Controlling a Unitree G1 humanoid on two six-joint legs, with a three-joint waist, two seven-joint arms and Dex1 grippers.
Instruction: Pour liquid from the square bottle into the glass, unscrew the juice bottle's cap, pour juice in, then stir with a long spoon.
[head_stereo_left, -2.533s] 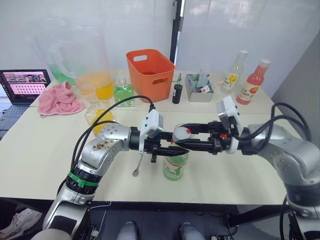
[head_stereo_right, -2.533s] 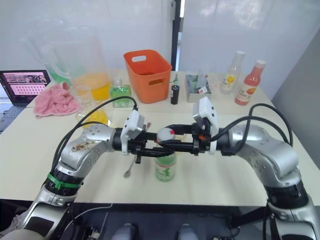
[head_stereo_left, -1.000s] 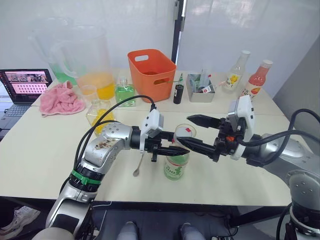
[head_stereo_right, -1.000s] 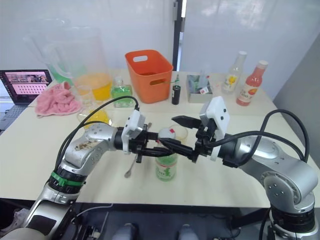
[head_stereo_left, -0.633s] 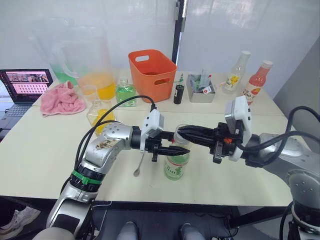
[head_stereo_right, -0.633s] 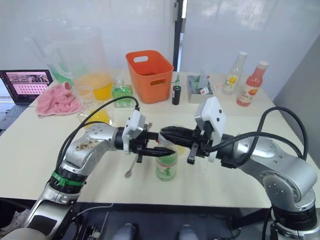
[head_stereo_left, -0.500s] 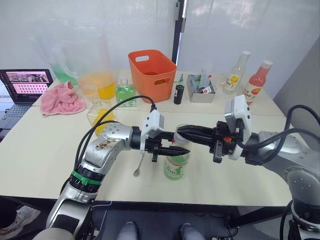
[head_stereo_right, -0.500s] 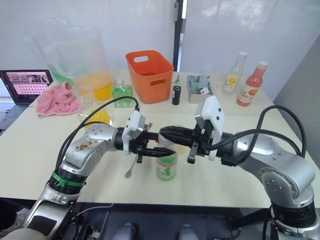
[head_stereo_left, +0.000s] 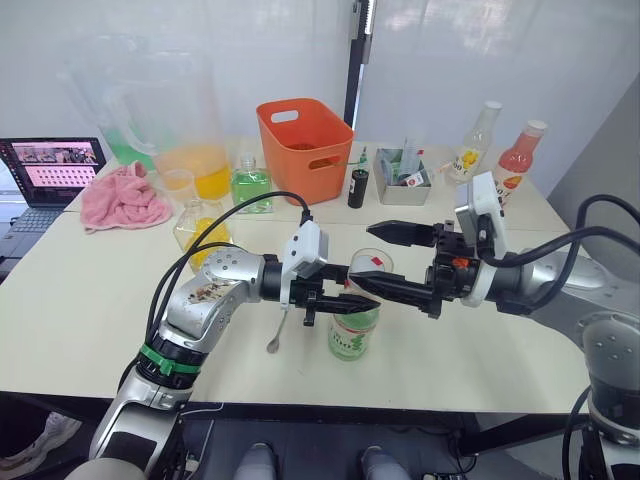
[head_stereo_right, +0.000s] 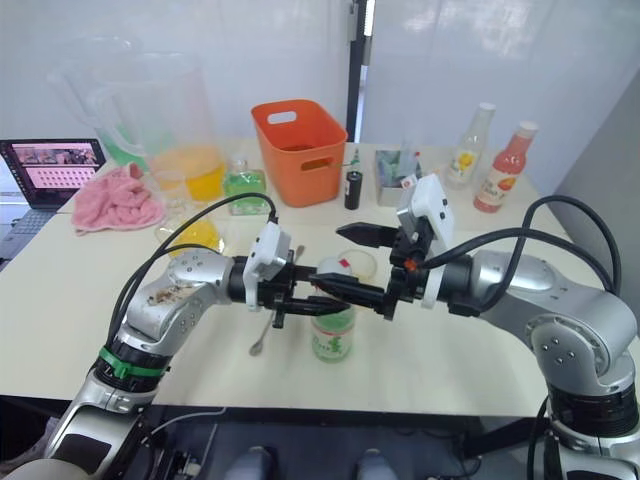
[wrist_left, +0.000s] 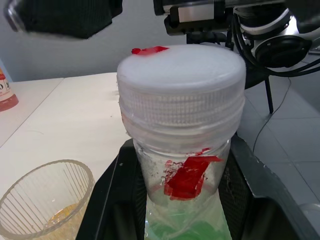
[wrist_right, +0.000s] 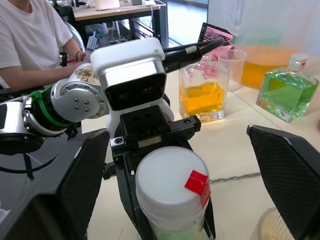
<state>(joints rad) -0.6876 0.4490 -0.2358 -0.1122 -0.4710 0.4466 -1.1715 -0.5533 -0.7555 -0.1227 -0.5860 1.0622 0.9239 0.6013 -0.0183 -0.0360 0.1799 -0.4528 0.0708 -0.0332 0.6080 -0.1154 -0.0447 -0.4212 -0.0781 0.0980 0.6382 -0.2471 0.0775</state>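
Observation:
The juice bottle (head_stereo_left: 351, 331) stands upright near the table's front edge, green-and-white label below. My left gripper (wrist_left: 180, 210) is shut on its neck just under the white cap (wrist_left: 181, 85), which sits on the bottle with red tape at its rim. My right gripper (wrist_right: 185, 190) is open, its fingers (wrist_right: 85, 185) spread wide on either side of the cap without touching it. The glass (wrist_left: 45, 200) stands just behind the bottle with a little yellowish liquid in it. The long spoon (head_stereo_left: 278, 325) lies on the table under my left arm. A square bottle (head_stereo_left: 197, 232) of orange liquid stands further left.
At the back stand an orange basket (head_stereo_left: 302, 134), a green square bottle (head_stereo_left: 249, 185), a big pitcher (head_stereo_left: 190, 150), a grey tray (head_stereo_left: 400, 178), and yellow-labelled (head_stereo_left: 470, 145) and pink-red (head_stereo_left: 510, 165) bottles. A pink cloth (head_stereo_left: 122, 200) and laptop (head_stereo_left: 45, 170) lie at left. A person (wrist_right: 30, 40) sits off to my left.
My right gripper, shut around the cap half a second ago, has opened and its fingers now stand apart above and below it. The left gripper still holds the bottle in place.

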